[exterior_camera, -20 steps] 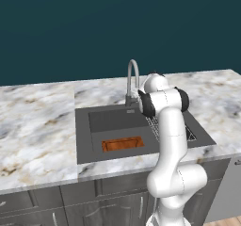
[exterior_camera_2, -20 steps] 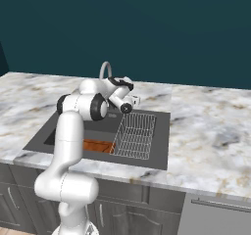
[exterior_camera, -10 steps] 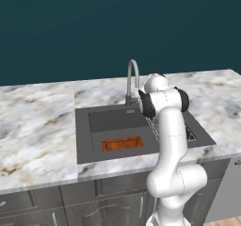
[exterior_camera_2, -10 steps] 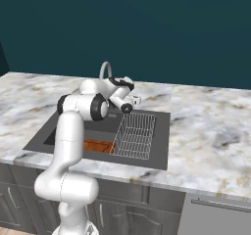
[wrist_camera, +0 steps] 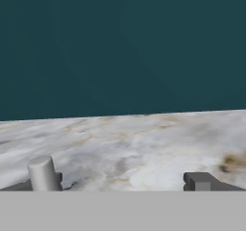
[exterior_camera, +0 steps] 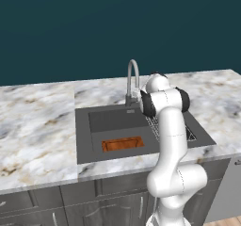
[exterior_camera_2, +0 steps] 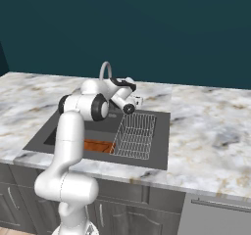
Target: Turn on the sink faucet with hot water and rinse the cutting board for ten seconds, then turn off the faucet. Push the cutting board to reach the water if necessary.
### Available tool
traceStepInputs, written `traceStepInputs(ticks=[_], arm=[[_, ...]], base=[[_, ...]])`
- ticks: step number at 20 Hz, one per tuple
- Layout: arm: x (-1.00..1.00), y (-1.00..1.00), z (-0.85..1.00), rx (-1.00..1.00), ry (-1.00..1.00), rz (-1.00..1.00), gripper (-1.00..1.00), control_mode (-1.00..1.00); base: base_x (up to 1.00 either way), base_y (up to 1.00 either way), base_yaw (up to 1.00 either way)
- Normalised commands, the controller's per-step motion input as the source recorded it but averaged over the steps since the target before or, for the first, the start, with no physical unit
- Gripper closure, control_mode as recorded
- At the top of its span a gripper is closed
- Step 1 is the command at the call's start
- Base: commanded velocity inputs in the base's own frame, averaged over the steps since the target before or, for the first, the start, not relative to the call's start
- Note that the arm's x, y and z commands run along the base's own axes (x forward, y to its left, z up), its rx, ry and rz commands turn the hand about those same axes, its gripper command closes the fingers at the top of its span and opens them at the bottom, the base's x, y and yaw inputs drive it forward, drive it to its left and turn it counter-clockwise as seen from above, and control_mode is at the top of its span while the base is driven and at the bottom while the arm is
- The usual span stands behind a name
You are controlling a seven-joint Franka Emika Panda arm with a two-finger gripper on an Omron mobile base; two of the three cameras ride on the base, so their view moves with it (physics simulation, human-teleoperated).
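The grey gooseneck sink faucet stands at the back rim of the dark sink. An orange-brown cutting board lies flat at the basin's front, away from the spout. My gripper hovers open above the basin's back edge, just right of the faucet base, with nothing between its fingers. In the hand view a short grey cylinder, apparently part of the faucet, stands beside the left fingertip. The right fingertip is apart from it. No water is in view under the spout.
A wire dish rack fills the basin's right half. Marbled stone counter spreads to both sides, and a dark teal wall rises behind. My own arm stands over the sink's right side.
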Motion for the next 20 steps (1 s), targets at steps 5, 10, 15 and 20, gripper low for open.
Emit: traceStepInputs(ticks=[5,10,15,20], arm=[[0.00,-0.10,0.00,0.00,0.00,0.00,-1.00,-1.00],[0.00,-0.11,0.00,0.00,0.00,0.00,-1.00,-1.00],[-0.04,-0.13,0.00,0.00,0.00,0.00,-1.00,-1.00],[-0.07,-0.14,0.00,0.00,0.00,0.00,-1.00,-1.00]], base=[[0.00,0.00,0.00],[0.00,0.00,0.00],[0.00,0.00,0.00],[0.00,0.00,0.00]])
